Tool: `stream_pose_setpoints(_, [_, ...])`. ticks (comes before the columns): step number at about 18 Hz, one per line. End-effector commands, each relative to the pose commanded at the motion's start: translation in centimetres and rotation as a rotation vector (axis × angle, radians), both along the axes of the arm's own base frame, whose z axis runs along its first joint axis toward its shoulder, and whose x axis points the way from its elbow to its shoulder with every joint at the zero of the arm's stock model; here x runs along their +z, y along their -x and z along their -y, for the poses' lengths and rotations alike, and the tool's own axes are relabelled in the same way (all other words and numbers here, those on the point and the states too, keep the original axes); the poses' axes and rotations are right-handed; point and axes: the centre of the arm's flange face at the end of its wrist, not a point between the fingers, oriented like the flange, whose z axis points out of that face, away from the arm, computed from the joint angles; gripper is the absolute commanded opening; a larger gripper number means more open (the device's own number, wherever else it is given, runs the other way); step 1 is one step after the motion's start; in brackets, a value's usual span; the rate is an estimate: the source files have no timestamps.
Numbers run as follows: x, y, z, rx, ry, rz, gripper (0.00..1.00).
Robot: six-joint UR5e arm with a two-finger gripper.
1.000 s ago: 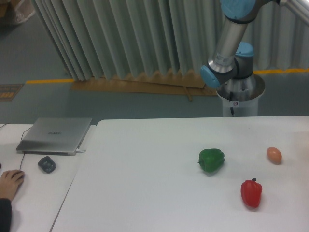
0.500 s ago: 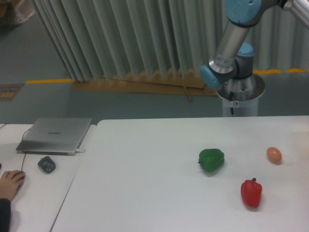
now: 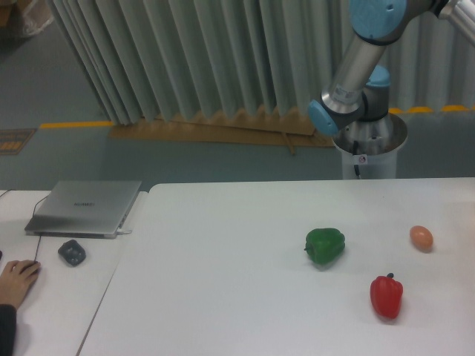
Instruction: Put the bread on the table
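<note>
Searching the tabletop for the bread gives no result: no oblong, crusty loaf is seen anywhere on the white surface. Its whereabouts cannot be told from this view; it may be carried out of frame, where the arm's far end lies, but that is only a judgement. The fingers are likewise not in view, so whether they are spread, clenched or grasping something cannot be told.

Only the arm's lower joints are visible, rising from a grey pedestal behind the far right edge of the tabletop and leaning up toward the top right corner. Held so high and off to the side, the arm leaves the white surface unobstructed, which would suit a descent onto it for placing.

On the right half of the tabletop a green pepper is seen, with a red pepper nearer and to its right, and a small smooth orange-tan egg well apart toward the right edge. The three are spaced loosely, none touching.

On the adjoining desk at the left a closed grey laptop is set, with a dark mouse just near of it and a person's hand resting at the left edge.
</note>
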Motion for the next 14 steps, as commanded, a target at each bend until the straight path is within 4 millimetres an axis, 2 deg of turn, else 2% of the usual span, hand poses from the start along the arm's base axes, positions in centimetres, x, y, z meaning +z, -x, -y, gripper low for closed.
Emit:
stream_pose_setpoints(4, [-0.1, 0.1, 0.3, 0.02, -0.025, 0.001, 0.03])
stream_pose_setpoints(8, [0.3, -0.1, -0.1, 0.069, -0.076, -0.009, 0.0])
stream_pose_setpoints(11, [4.2, -1.9, -0.5, 0.298, -0.268, 0.037, 0.0])
stream_pose_setpoints(14, [7.8, -3.6, -1.5, 0.432, -0.399, 0.068, 0.0])
